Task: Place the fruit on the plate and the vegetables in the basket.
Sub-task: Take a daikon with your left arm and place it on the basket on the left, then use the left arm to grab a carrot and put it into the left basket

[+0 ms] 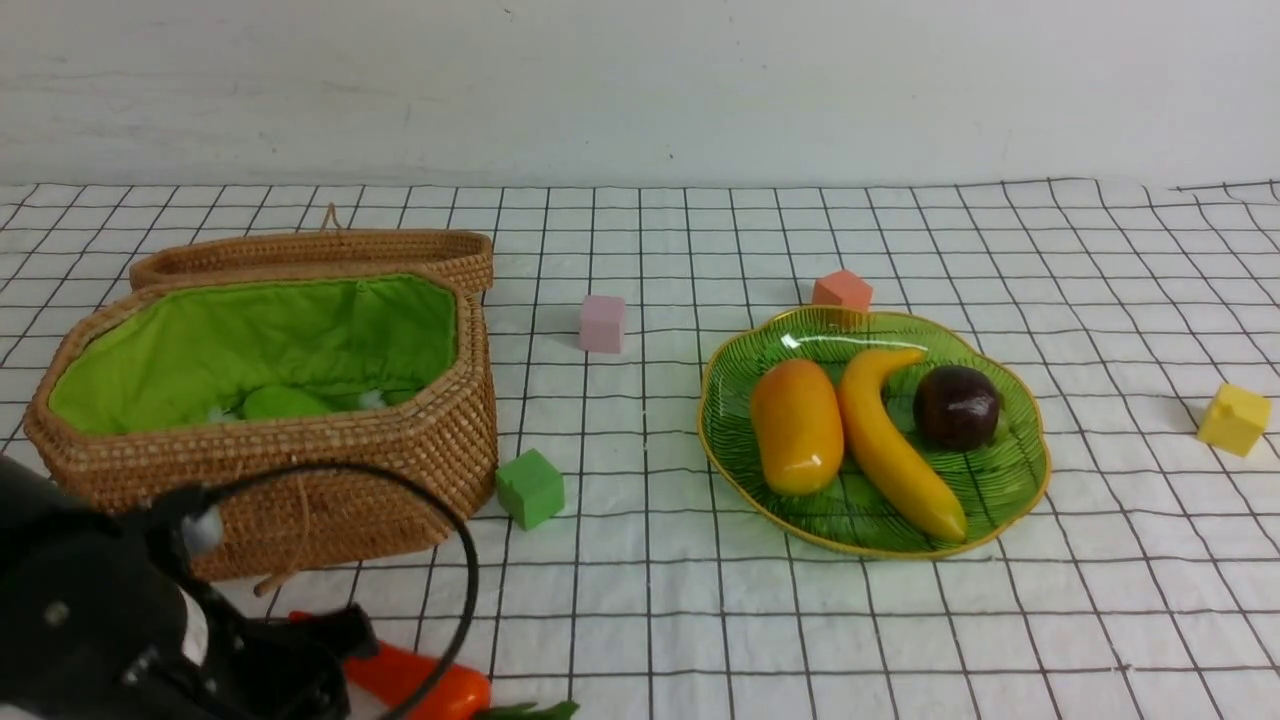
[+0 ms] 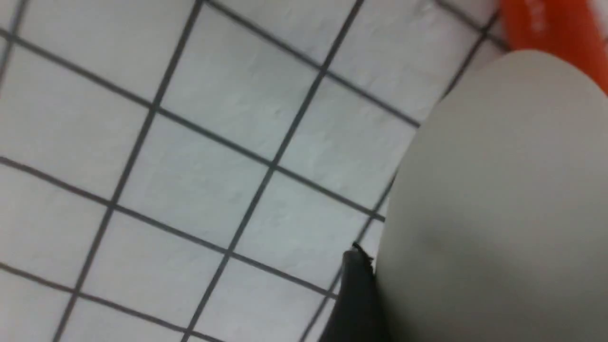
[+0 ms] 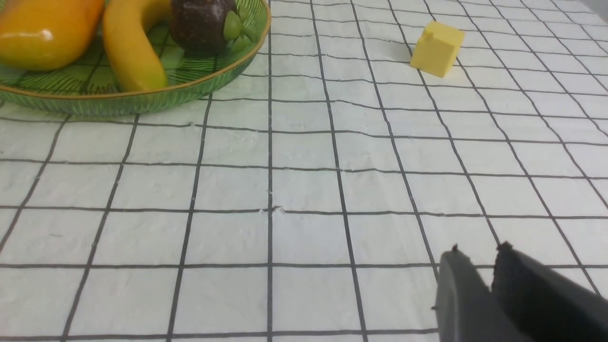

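Fruit (image 1: 797, 425) on the plate (image 1: 1005, 475), gourd (image 1: 285, 403) in the basket (image 1: 400, 470): the left tool (image 1: 335, 645) holds the radish (image 2: 498, 199) beside the pepper (image 1: 440, 685), just off the table. The right tool (image 3: 477, 249) hangs empty, nearly pressed together.

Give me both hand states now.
Left hand: closed on the white radish, holding it.
Right hand: closed, empty.
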